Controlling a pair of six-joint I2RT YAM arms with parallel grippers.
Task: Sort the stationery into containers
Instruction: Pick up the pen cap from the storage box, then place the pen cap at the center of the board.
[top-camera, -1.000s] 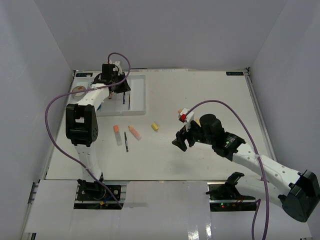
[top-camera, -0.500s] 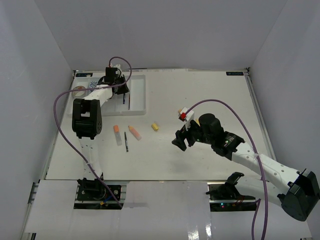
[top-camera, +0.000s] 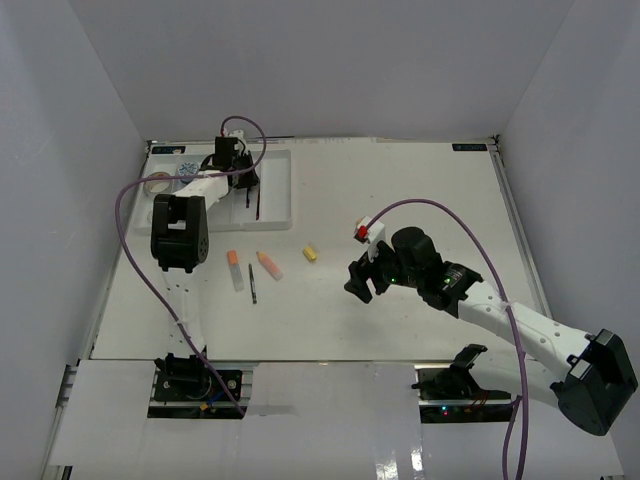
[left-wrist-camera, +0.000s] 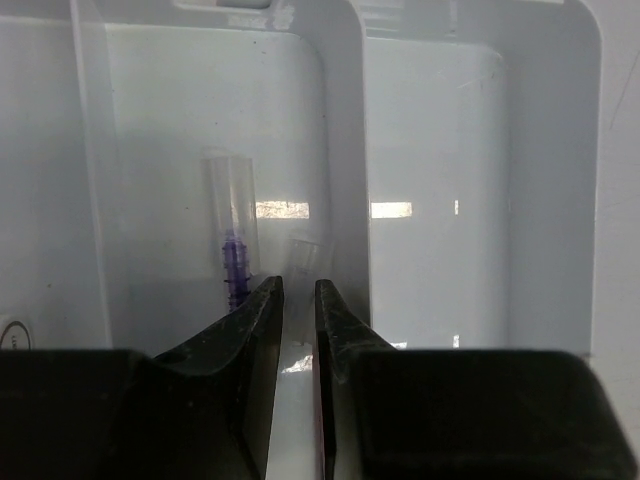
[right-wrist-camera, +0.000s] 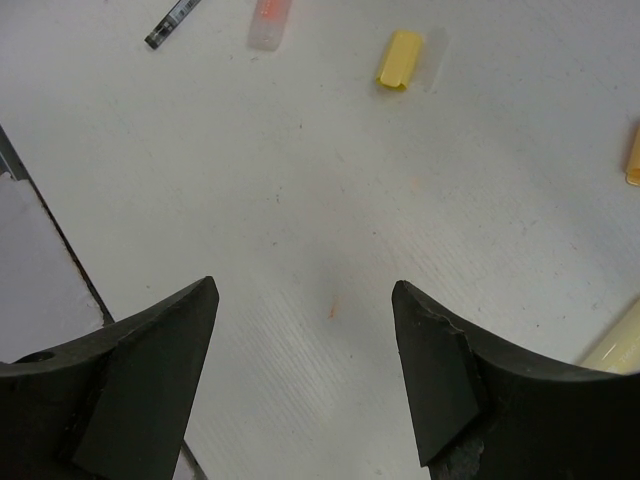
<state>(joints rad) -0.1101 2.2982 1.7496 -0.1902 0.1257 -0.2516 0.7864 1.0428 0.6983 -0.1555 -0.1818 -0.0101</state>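
Observation:
The white tray (top-camera: 279, 176) sits at the far left, and my left gripper (top-camera: 236, 168) hangs over its far end. In the left wrist view the jaws (left-wrist-camera: 298, 286) stand almost together above the tray floor (left-wrist-camera: 440, 150), with only a slit between them. A clear pen with purple ink (left-wrist-camera: 233, 245) lies just beyond the tips. A red pen (top-camera: 259, 204) rests in the tray. My right gripper (top-camera: 359, 283) is open over bare table (right-wrist-camera: 305, 290), holding nothing. Two orange markers (top-camera: 233, 268) (top-camera: 268, 264), a dark pen (top-camera: 252, 284) and a yellow eraser (top-camera: 310, 253) (right-wrist-camera: 400, 58) lie on the table.
A tape roll (top-camera: 158, 182) and a blue-white tub (top-camera: 187, 167) stand in the left part of the tray. A yellow item (right-wrist-camera: 634, 156) shows at the right edge of the right wrist view. Grey walls close the table on three sides.
My left gripper has come down lower over the tray and its jaws have narrowed. The right arm has barely shifted.

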